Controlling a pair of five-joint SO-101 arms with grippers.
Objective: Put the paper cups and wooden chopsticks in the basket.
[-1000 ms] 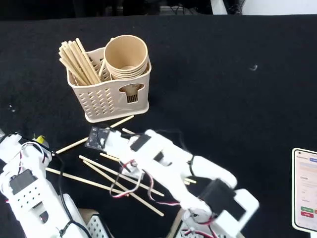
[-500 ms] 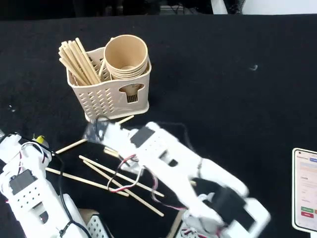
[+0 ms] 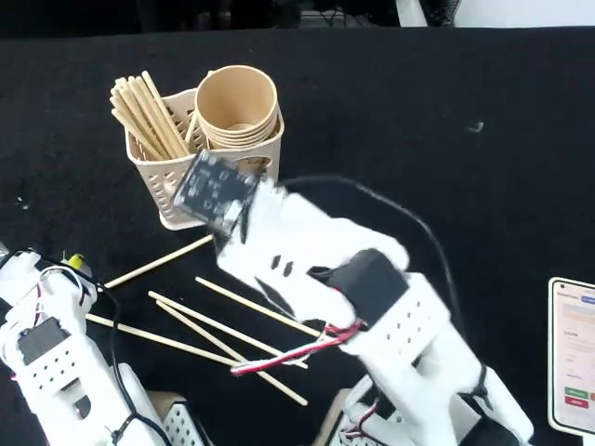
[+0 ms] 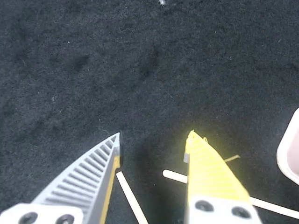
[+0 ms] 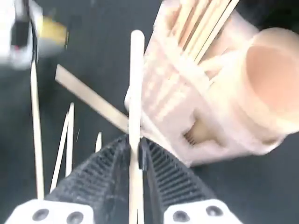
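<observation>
Black cloth covers the desk [image 3: 483, 195], where a beige perforated plastic basket [image 3: 153, 181] already holds a nested stack of tan paper cups [image 3: 237, 102] and a bundle of pale wooden chopsticks [image 3: 147, 116]. Several more loose chopsticks [image 3: 200, 321] lie crossed on the cloth in front of it. A second ago the right arm lay low over those loose sticks; it has since lifted and swung toward the basket. Its wrist view shows the right tool [image 5: 134, 142] pinched narrow on a single wooden chopstick [image 5: 136, 84], which stands upright just before the basket's wall. This suggests one more stick is on its way in, with the rest still to be gathered. The left tool [image 4: 152, 137] hangs wide apart and holds nothing, just above the desk near two stick ends.
</observation>
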